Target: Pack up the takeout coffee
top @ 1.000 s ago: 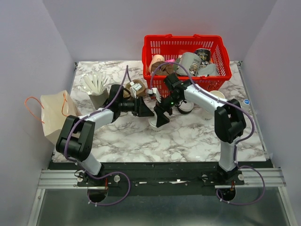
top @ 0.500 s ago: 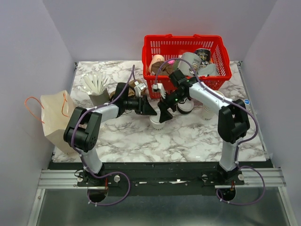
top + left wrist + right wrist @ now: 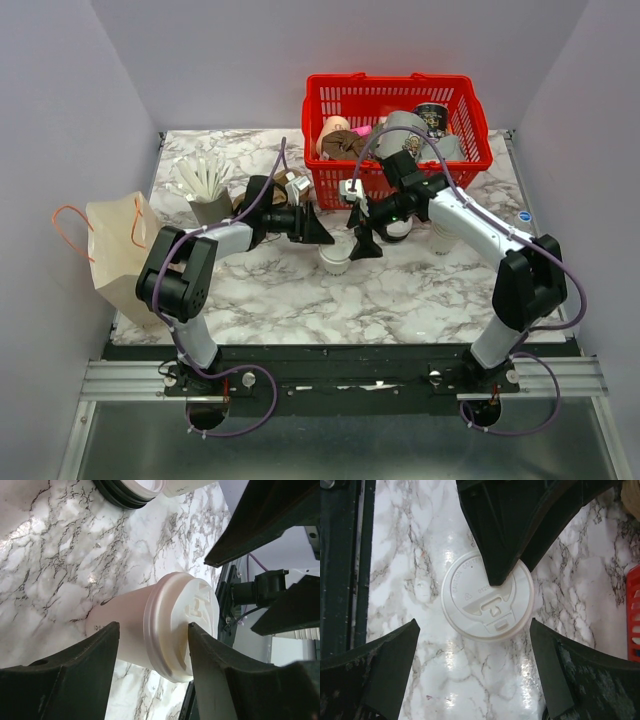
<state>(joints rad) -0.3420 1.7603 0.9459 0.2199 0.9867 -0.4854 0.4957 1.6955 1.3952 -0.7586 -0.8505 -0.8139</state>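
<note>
Takeout coffee (image 3: 165,625) upright on marble counter (image 3: 400,290), mid-front. Left end effector (image 3: 152,645) is partly open at its lid, one finger over the top. Right end effector (image 3: 475,670) spread wide, hovering directly above lid, not touching.

1. A red plastic basket (image 3: 470,120) is standing at the far edge of the marble table (image 3: 420,290), holding several mixed items.
2. A brown paper bag (image 3: 112,255) with orange handles is standing at the left edge.
3. A small holder with white sticks (image 3: 205,190) is sitting near the far left corner.
</note>
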